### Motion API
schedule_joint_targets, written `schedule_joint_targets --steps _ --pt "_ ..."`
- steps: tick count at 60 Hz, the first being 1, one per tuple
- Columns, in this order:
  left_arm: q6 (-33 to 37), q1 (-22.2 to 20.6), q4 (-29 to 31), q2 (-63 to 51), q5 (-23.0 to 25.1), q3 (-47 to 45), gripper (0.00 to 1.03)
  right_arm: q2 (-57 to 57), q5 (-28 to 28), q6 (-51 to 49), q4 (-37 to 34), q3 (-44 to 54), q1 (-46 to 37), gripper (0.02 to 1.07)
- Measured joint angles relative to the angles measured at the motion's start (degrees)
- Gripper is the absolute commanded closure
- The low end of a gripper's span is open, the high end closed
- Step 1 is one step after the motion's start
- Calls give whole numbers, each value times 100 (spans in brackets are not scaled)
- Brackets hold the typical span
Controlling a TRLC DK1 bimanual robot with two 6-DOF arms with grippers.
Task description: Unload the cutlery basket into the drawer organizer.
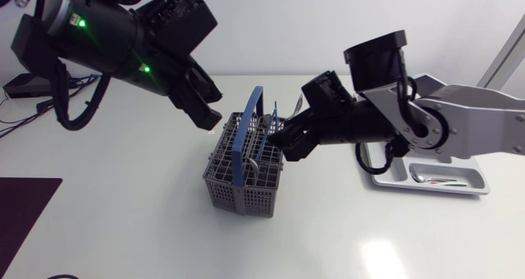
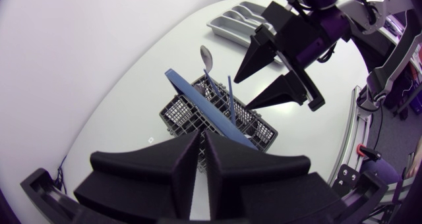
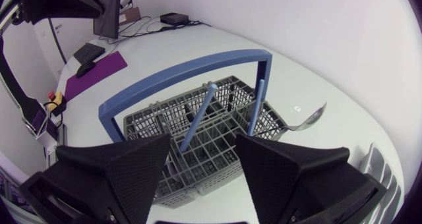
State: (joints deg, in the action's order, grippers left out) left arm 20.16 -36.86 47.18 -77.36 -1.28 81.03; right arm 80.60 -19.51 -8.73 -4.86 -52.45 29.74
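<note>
Head view: cutlery basket (image 1: pixel 244 176), centre, holds blue-handled pieces (image 3: pixel 198 118) and a spoon (image 2: pixel 206 55); drawer organizer (image 1: pixel 472 185), right, holds little. Over the basket, right gripper (image 1: pixel 280 141) spread wide, empty; left gripper (image 1: pixel 209 115), upper left, pressed closed, empty; unloading seems barely begun.

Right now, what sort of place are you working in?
Probably a robot test bench staged for a kitchen chore, not a real kitchen: a white table with a grey cutlery basket and a drawer organizer, and my left arm and right arm at the basket.
</note>
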Motion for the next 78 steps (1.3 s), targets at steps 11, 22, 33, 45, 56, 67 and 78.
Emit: schedule_joint_targets --steps 11,22,33,45,56,67,78 --pt "81 120 -2 166 129 -151 89 374 0 4 42 -216 15 47" --pt "87 157 0 230 151 -203 89 435 0 24 57 -286 22 62" --pt "129 162 0 249 151 -205 89 527 -2 85 70 -350 81 80" --pt "131 162 11 273 153 -240 89 599 -22 85 79 -350 173 97" --pt "131 160 11 273 153 -243 89 612 -129 155 83 -350 238 100" --pt "131 160 11 273 153 -247 89 597 -170 278 85 -350 247 101" --pt "129 149 11 273 151 -247 89 466 -149 278 -92 -350 243 101"
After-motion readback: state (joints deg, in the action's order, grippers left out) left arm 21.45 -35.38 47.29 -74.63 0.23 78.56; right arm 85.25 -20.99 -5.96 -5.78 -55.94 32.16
